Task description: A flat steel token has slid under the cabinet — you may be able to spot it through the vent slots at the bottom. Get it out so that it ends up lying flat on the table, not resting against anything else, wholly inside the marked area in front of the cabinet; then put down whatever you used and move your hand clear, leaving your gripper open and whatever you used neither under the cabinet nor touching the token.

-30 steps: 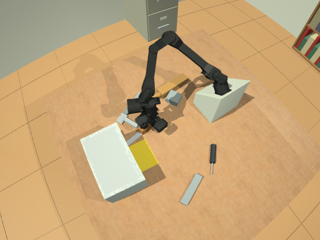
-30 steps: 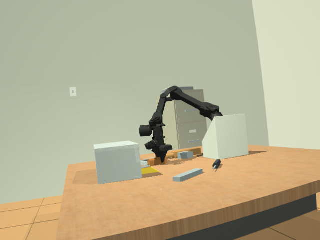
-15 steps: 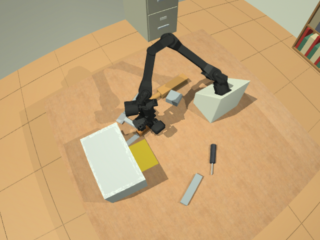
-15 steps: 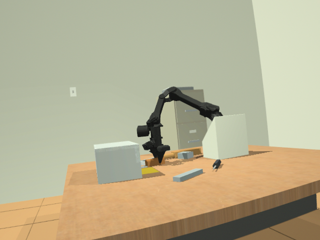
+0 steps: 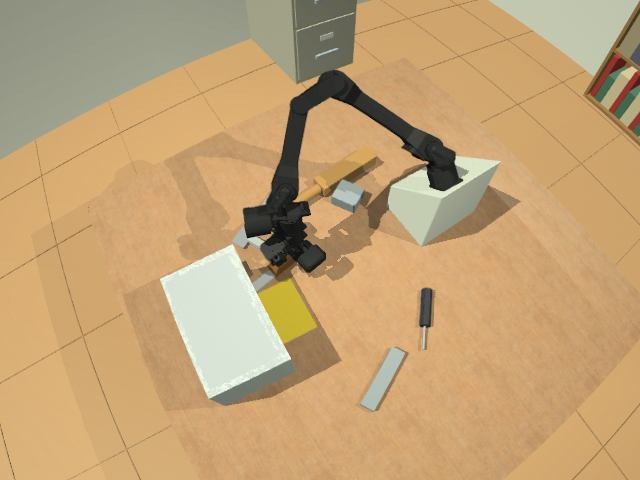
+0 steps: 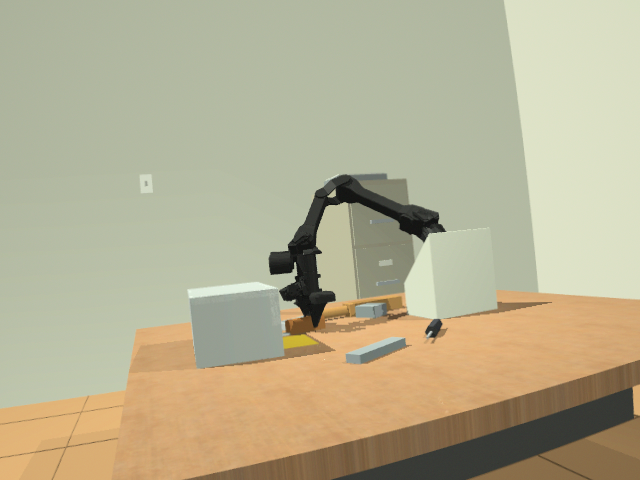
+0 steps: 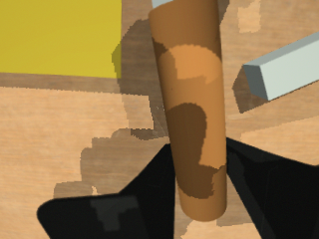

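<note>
My gripper [image 5: 290, 262] [image 6: 315, 323] [image 7: 194, 145] is shut on the orange round handle [image 5: 277, 269] [image 6: 299, 325] [image 7: 191, 90] of a tool. Its flat grey blade [image 5: 264, 280] [image 7: 161, 2] points toward the white cabinet [image 5: 222, 315] [image 6: 237, 325], close to one end of its front. The blade's far end is hidden by the cabinet. The yellow marked area [image 5: 289, 312] [image 6: 300, 341] [image 7: 60, 37] lies in front of the cabinet, beside the blade. The steel token is not visible in any view, nor are the vent slots.
A grey bar-shaped tool with a crosspiece [image 5: 239, 238] [image 7: 291, 65] lies beside the held tool. Behind are a grey block [image 5: 347, 195] [image 6: 369, 310] and an orange paddle-like piece [image 5: 351, 169]. A screwdriver [image 5: 425, 307] and grey bar [image 5: 383, 379] [image 6: 376, 350] lie nearer. A pale wedge-shaped block [image 5: 460, 211] [image 6: 462, 273] surrounds the arm's base.
</note>
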Robot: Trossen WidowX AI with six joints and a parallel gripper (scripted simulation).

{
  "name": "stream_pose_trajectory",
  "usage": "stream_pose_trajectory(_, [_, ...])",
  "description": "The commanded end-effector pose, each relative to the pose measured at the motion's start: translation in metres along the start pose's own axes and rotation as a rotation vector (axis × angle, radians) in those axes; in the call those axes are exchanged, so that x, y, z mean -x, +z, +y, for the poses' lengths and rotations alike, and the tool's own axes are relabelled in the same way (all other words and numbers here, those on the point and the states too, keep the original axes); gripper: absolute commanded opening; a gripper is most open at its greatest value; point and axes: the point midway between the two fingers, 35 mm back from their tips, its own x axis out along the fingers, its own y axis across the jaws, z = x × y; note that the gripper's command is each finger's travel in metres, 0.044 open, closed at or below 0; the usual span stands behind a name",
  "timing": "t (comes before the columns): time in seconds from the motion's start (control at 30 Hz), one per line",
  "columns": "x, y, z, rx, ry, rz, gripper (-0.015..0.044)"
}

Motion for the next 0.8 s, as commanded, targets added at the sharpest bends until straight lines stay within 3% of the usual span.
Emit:
stream_pose_trajectory(0.0, [0.0, 0.005, 0.0, -0.006, -0.001, -0.001, 0.0])
stream_pose_trajectory(0.77, [0.0, 0.027, 0.0, -0.007, -0.001, -0.002, 0.0])
